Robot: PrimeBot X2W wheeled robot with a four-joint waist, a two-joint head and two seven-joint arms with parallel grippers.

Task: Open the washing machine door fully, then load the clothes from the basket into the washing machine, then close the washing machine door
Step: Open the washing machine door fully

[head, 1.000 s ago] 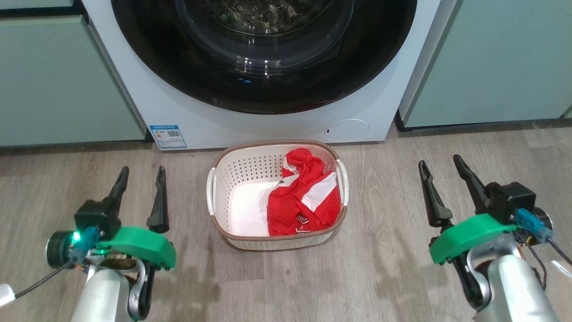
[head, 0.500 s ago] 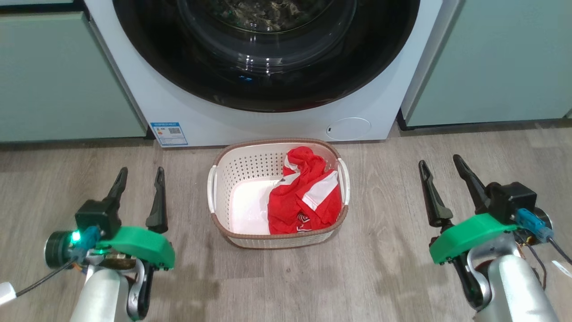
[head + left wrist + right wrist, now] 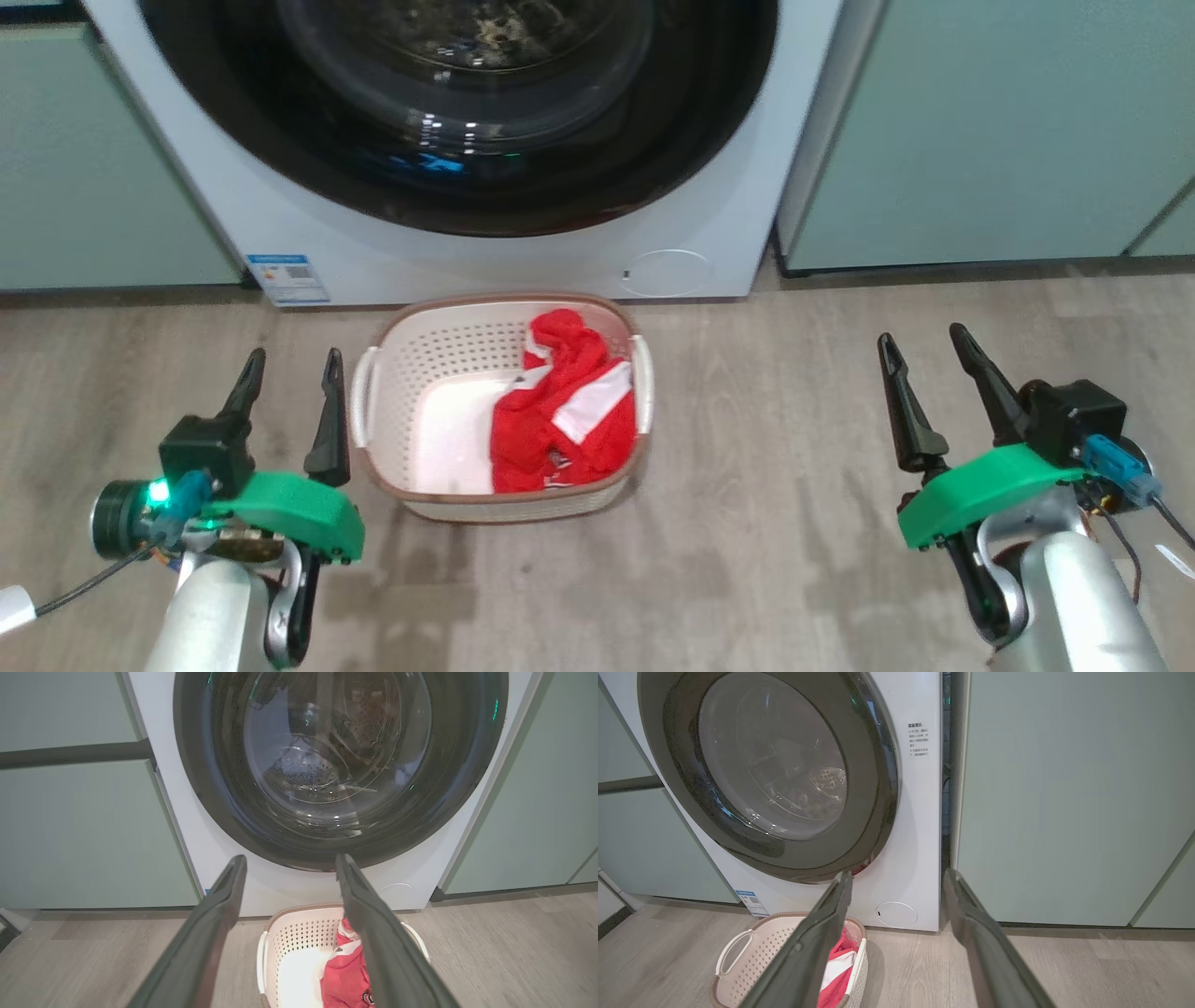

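The left fingers (image 3: 329,429) and right fingers (image 3: 904,411) stand spread and empty, pointing toward the washing machine (image 3: 523,257). The left pair is just beside the left handle of the basket (image 3: 439,359), and the right pair is well apart from it. The basket sits mouth up on the floor (image 3: 766,467) close before the washer, handles left and right, with the clothes (image 3: 560,420) heaped in its right half. The washing machine door (image 3: 467,201) is shut and faces the robot; the left wrist view looks through its glass to the perforated drum (image 3: 322,765), and the right wrist view catches a small printed label (image 3: 918,739) right of the door.
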